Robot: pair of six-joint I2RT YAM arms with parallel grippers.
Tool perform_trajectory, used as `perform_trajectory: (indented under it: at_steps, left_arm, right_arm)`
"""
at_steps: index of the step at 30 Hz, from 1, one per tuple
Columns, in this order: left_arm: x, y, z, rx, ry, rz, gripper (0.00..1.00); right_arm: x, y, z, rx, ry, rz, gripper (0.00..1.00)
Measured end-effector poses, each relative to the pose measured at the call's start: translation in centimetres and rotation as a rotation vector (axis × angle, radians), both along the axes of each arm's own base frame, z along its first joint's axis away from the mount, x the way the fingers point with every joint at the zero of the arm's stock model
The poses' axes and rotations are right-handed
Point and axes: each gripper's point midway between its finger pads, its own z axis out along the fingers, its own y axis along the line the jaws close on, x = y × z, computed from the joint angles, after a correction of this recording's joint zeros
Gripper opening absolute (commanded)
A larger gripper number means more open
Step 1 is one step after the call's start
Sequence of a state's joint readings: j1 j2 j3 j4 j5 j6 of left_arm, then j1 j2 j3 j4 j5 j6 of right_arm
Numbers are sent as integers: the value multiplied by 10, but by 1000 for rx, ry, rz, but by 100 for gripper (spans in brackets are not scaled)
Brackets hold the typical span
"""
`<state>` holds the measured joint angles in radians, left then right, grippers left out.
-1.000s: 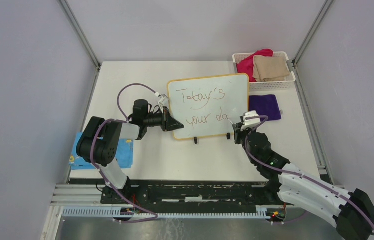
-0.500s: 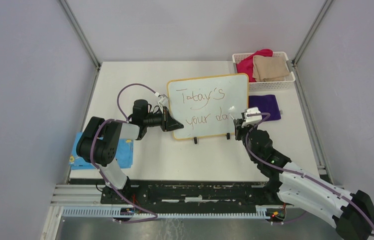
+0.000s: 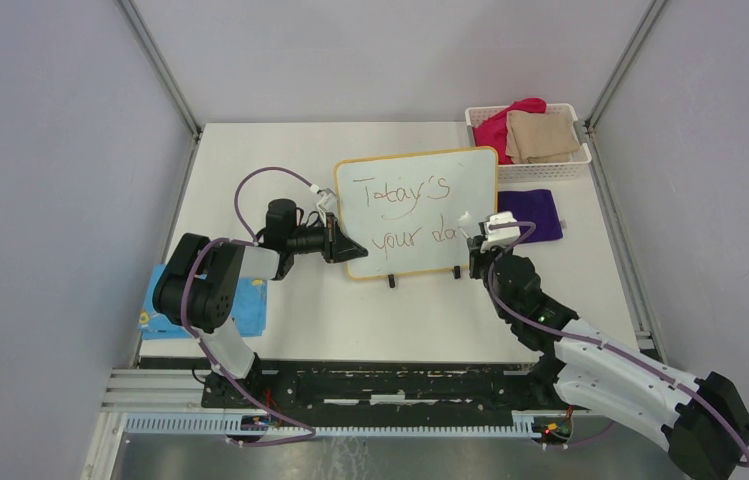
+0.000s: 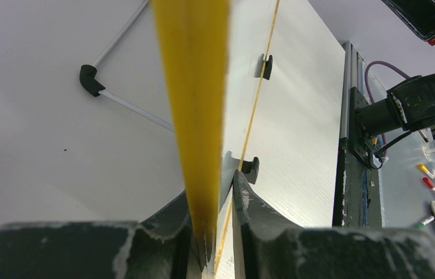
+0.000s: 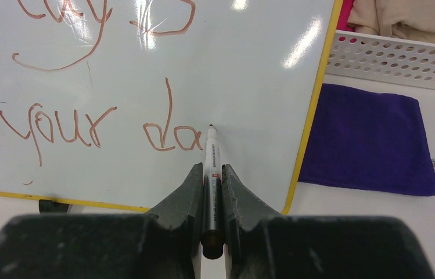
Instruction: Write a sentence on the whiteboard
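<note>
Right wrist view clips the sentence (image 5: 96, 125) at top.

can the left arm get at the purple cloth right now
Probably not without letting go. The left gripper is clamped on the whiteboard's left edge, and the board and the right gripper with its marker stand between it and the purple cloth lying past the board's right edge.

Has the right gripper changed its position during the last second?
Yes. The right gripper has shifted slightly away from the arm bases, toward the purple cloth.
</note>
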<state>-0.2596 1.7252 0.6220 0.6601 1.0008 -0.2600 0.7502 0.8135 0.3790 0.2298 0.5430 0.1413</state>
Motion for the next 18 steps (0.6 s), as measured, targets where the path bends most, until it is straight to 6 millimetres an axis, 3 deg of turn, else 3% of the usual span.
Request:
perform_trajectory:
  at_steps: [18]
  left_arm:
    - [0, 0, 0, 0, 1, 0, 2]
  right_arm:
    - [-11, -10, -17, 21, 18, -12, 0]
